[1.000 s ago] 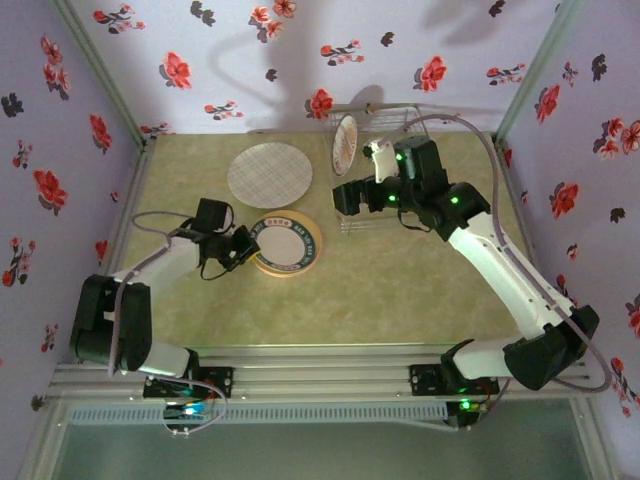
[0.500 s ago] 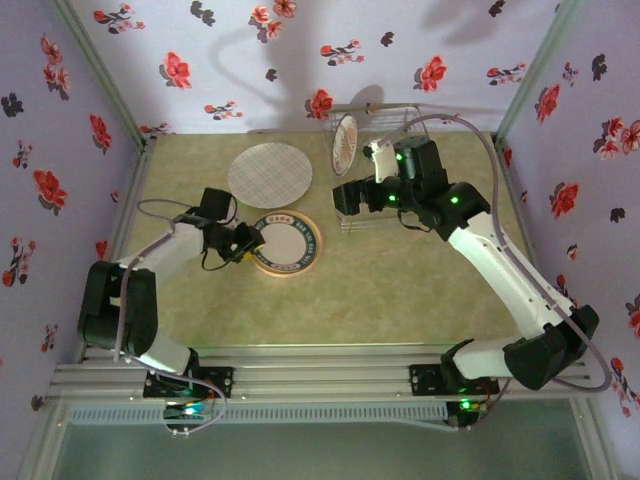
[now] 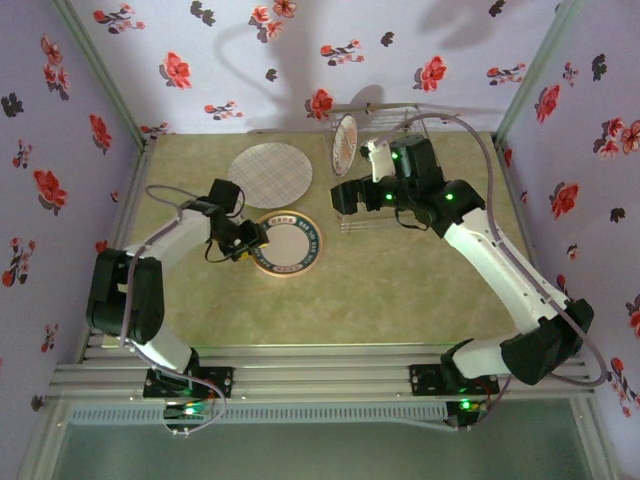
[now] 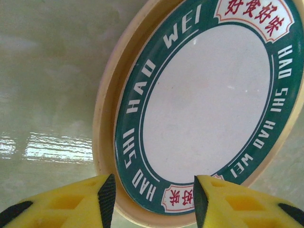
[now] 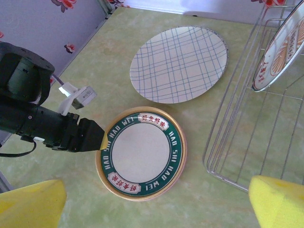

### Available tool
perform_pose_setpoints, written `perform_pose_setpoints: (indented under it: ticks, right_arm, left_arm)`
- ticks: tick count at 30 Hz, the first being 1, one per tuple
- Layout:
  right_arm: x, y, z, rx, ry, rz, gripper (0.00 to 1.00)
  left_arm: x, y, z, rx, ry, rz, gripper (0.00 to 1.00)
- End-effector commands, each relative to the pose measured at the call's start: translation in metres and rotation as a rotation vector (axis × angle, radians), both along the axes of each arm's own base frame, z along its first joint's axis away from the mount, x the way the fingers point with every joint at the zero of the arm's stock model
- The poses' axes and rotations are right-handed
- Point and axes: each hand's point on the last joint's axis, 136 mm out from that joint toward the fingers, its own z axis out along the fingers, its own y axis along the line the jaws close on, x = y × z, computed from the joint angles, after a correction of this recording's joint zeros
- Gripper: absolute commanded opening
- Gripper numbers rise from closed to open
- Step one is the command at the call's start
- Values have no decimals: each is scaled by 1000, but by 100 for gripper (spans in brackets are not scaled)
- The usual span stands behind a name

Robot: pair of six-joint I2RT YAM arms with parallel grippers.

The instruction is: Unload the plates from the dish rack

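Two of the plates are already out of the dish rack point(image 5: 212, 141) and lie flat on the table point(image 3: 400, 290). One is a pale grid-patterned plate point(image 5: 179, 64), the other a green-ringed plate point(image 5: 141, 153) with a yellow-orange rim. As far as I can see, one plate is left: the sunburst plate point(image 5: 280, 52), which stands on its edge in the rack and leans on the wires. So I judge the task as mostly done, with this one plate to take out.

The left gripper point(image 4: 152, 204) is released. Its yellow fingers are apart, and the near rim of the green-ringed plate lies just in front of them, across the gap. By my reading it does not grasp the plate.

The right gripper point(image 5: 156, 204) is spread wide and holds nothing. It hovers over the table, with the green-ringed plate just ahead of it and a little to its left. The rack is close on its right side, and the sunburst plate is farther ahead on that same side.

On the green ring, white capital letters read "HAO SHI HAO WEI", and this goes around twice. Two small white fields on the ring carry red Chinese characters; the far one reads 好食好味, while the near one is too close to the fingers to read fully. The sunburst plate has small red characters near its rim; I find no writing on the grid-patterned plate.
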Motion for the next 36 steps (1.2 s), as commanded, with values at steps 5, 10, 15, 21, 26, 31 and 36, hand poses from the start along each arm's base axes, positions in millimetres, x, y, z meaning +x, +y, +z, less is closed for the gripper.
perform_pose_setpoints:
  ticks: [5,10,15,21,26,31,36]
  right_arm:
    - [17,-11,13,-36,-58,-102,99]
    - [44,-39,14,-114,-100,-295,99]
    - [81,-73,11,-126,-50,-505,99]
    - [129,-96,3,-125,-12,-635,95]
    - [167,-89,-17,-170,-6,-626,92]
    - [199,-78,-45,-211,23,-597,87]
    - [225,-65,-66,-216,47,-589,78]
  left_arm:
    - [2,8,18,109,-32,-44,53]
    - [11,12,49,149,-124,-28,57]
    - [20,17,94,144,-255,26,57]
    - [32,20,168,75,-491,93,58]
    - [34,15,236,-74,-753,133,59]
    - [23,14,301,-211,-1001,150,62]
    - [12,18,341,-265,-1124,158,64]
